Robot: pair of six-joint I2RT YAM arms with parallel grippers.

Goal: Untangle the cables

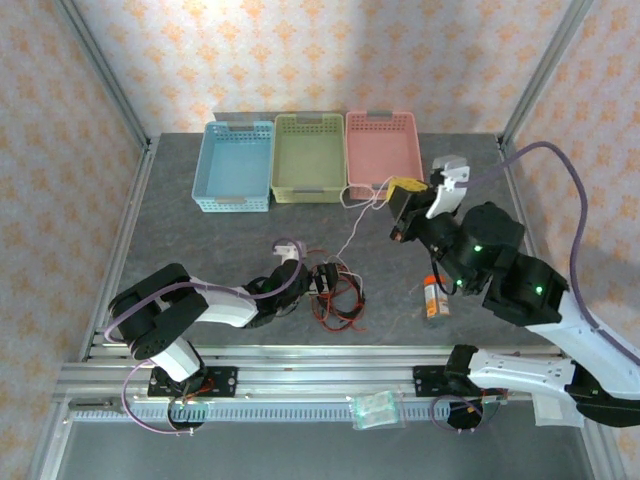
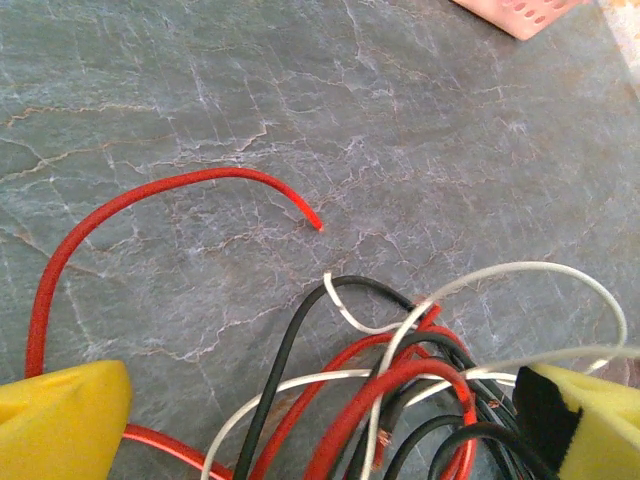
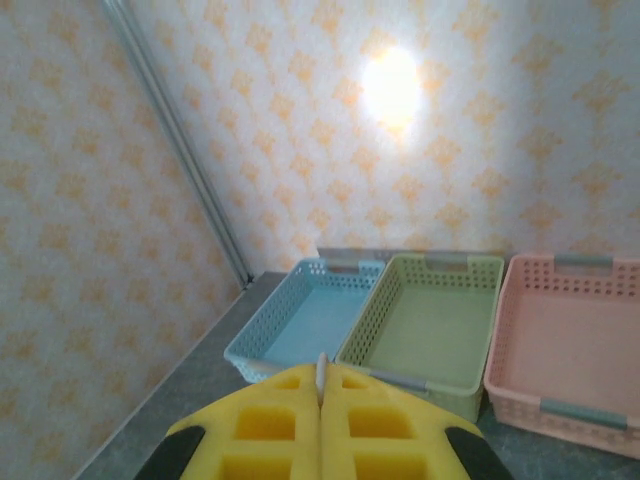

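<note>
The cables (image 1: pixel 335 295) lie in a tangle of red, black and white loops on the grey table. My left gripper (image 1: pixel 318 283) hangs low over the tangle, open. In the left wrist view its yellow fingers (image 2: pixel 60 420) stand wide apart on either side of crossing red (image 2: pixel 150 195), black (image 2: pixel 290 340) and white (image 2: pixel 540 270) strands, touching none. A white cable (image 1: pixel 358 232) runs up from the tangle to my right gripper (image 1: pixel 403 187), raised in front of the pink basket. That gripper (image 3: pixel 321 385) is shut on the white cable, whose end (image 3: pixel 321 368) pokes out between the pads.
Three empty baskets stand in a row at the back: blue (image 1: pixel 232 205), green (image 1: pixel 308 194) and pink (image 1: pixel 383 120). A small orange object (image 1: pixel 432 298) lies right of the tangle. A clear plastic bag (image 1: pixel 377 408) rests on the front rail.
</note>
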